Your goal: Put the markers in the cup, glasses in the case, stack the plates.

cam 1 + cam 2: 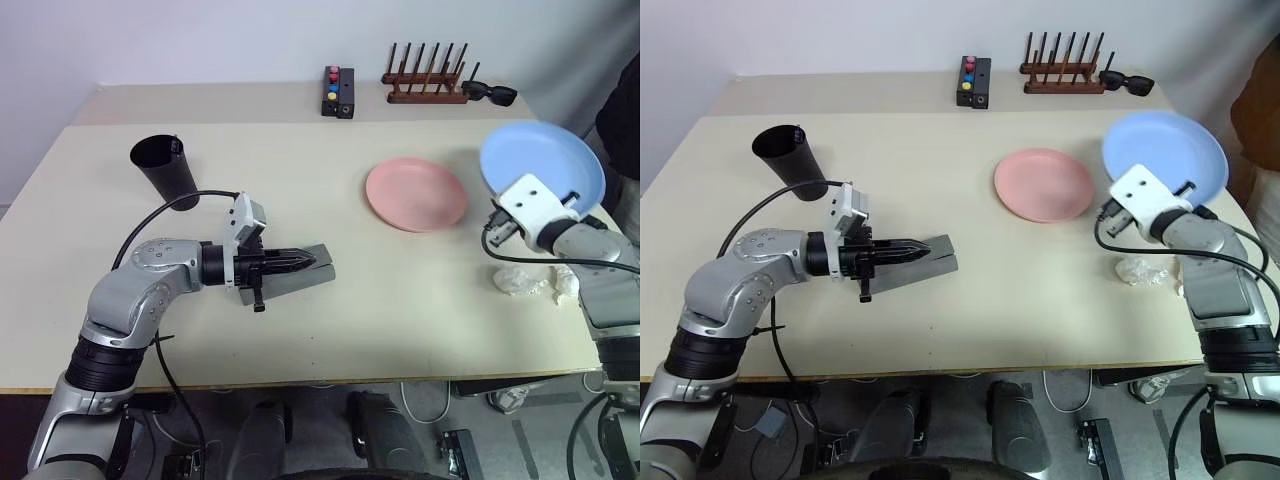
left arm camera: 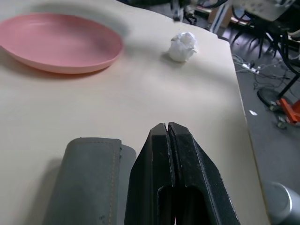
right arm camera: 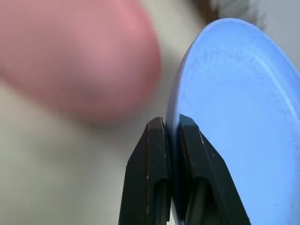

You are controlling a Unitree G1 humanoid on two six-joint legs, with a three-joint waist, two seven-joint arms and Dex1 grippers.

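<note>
Plates are the step in hand now, I think; the right end effector [image 3: 171, 123] is pinching the rim of the blue plate [image 1: 545, 160] and holding it tilted up off the table [image 1: 300, 160], just beside the pink plate [image 1: 415, 193], which is lying flat; the left end effector [image 2: 168, 127] is closed on nothing, hovering over the grey case [image 2: 84, 178]; next, the blue plate needs carrying over the pink one, laying flat, then letting go.
</note>
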